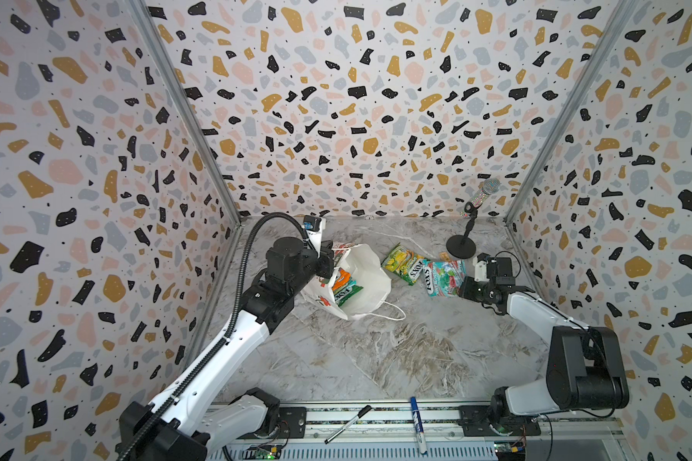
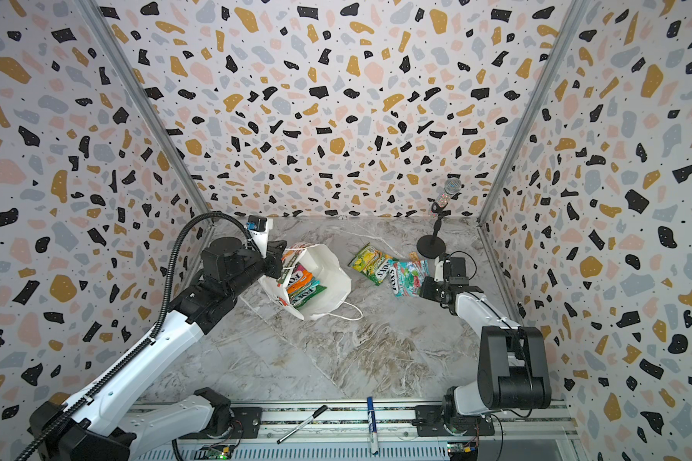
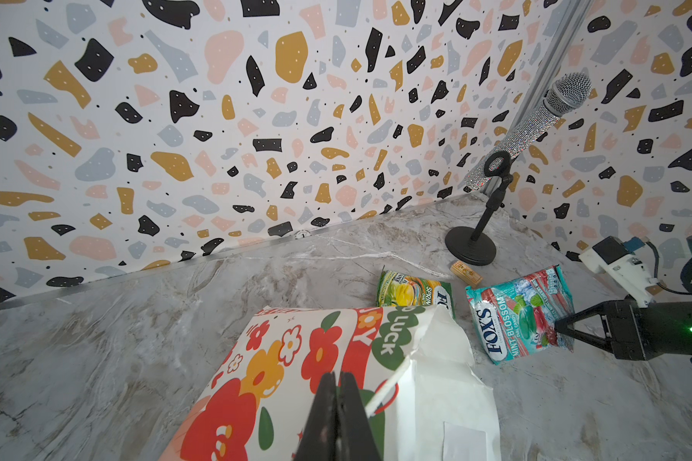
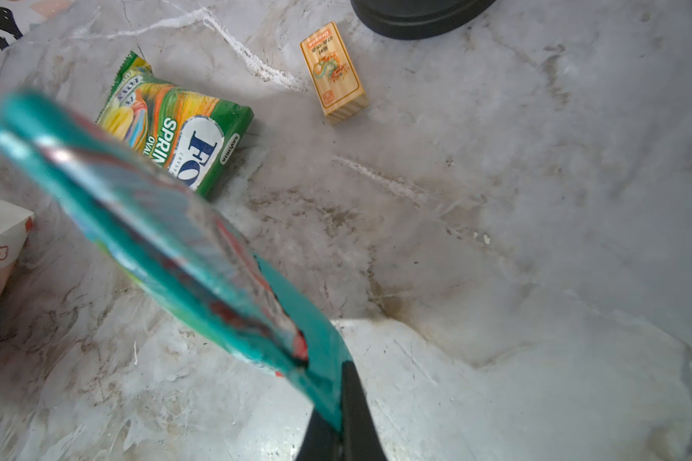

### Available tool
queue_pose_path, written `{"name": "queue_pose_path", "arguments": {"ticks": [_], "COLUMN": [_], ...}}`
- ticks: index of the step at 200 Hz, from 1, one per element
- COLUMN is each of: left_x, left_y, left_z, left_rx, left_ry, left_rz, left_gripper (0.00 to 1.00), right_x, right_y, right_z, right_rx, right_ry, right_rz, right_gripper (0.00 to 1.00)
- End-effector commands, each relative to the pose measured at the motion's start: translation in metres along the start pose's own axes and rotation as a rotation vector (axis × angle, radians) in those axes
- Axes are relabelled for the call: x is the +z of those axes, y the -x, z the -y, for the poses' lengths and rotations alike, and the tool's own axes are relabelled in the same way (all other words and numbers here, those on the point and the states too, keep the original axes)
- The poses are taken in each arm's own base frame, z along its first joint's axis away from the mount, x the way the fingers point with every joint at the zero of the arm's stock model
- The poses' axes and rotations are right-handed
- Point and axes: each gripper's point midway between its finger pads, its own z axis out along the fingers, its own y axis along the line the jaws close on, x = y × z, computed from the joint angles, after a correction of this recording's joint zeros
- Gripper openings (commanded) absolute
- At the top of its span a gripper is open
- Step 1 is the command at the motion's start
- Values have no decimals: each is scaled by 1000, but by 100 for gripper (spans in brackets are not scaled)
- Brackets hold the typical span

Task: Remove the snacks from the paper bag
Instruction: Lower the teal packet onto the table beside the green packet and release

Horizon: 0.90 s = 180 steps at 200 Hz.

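Observation:
The white paper bag [image 1: 370,275] leans open-mouthed at the back left of the marble table, its flowered side [image 3: 280,359] facing the left wall. Several snacks [image 1: 343,285] stand inside it, orange and teal. My left gripper [image 1: 329,258] is shut on the bag's white handle, and its fingertips [image 3: 338,383] are pressed together over the flowered side. A green-yellow packet [image 1: 399,261] lies flat on the table right of the bag. My right gripper [image 4: 342,383] is shut on one corner of a teal packet [image 1: 444,277], held tilted just above the table beside the green-yellow packet.
A glittery microphone on a black round-based stand [image 1: 462,244] stands at the back right. A small wooden block [image 4: 333,74] lies beside its base. Two pens [image 1: 348,423] [image 1: 418,425] rest on the front rail. Patterned walls close in three sides.

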Motion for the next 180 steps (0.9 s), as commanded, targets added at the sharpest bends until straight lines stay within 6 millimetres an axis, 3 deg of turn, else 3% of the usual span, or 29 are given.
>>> {"name": "queue_pose_path", "arguments": {"ticks": [1,52,81,127,152,180], "left_x": [-2,-2,-3,-3,-3,-4], "left_y": [7,7,8,8,8,9], "left_z": [-1,-1,-1,-1,-1,-2], "left_rx": [16,16,15,16,15,15], "left_ry": [9,7,8,8,8,9], "left_rz": [31,30,33,32,34,35], "left_gripper": [0,0,0,0,0,0], "right_x": [-2,-3,-4,-7,-11,-19], "right_y": [-5,-10,-13,-12,-8,3], "right_z": [0,-18,-29,-23,-19,2], "right_rx": [16,21,36,31,20,2], "right_ry": [12,125,199,163,125,-11], "right_rz": [-26,-49,-65,-38,-19,30], "right_gripper": [0,0,8,18,35,46]}}
